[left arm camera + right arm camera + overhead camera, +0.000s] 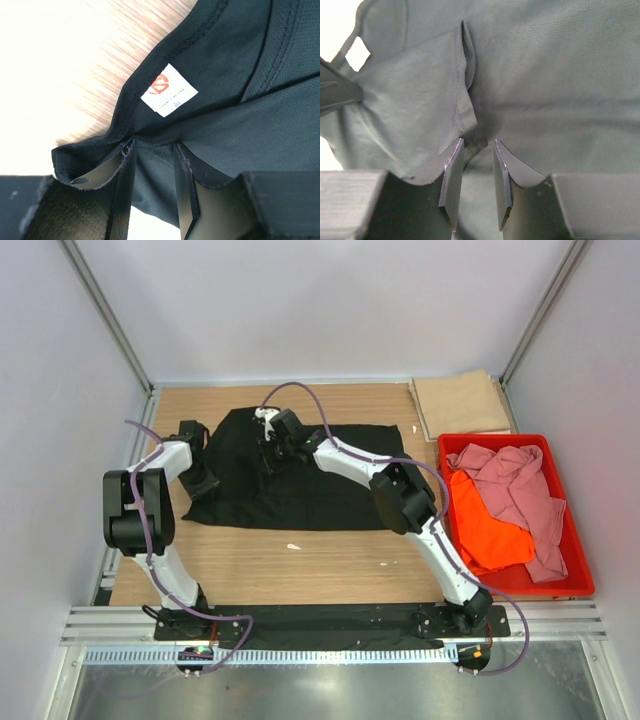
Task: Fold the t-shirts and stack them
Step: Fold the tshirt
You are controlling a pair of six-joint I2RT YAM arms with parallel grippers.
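Left tool is part open over the black t-shirt at the collar, with the white label just ahead of its fingertips. Right tool, close beside it, is part open at a raised fold. The danger here is thin cloth slipping from one pinch, or only the top layer being caught, so the fold drags crooked. The rest of the shirt lies flat on the desk, under both tools and spreading away to the right tool's right.
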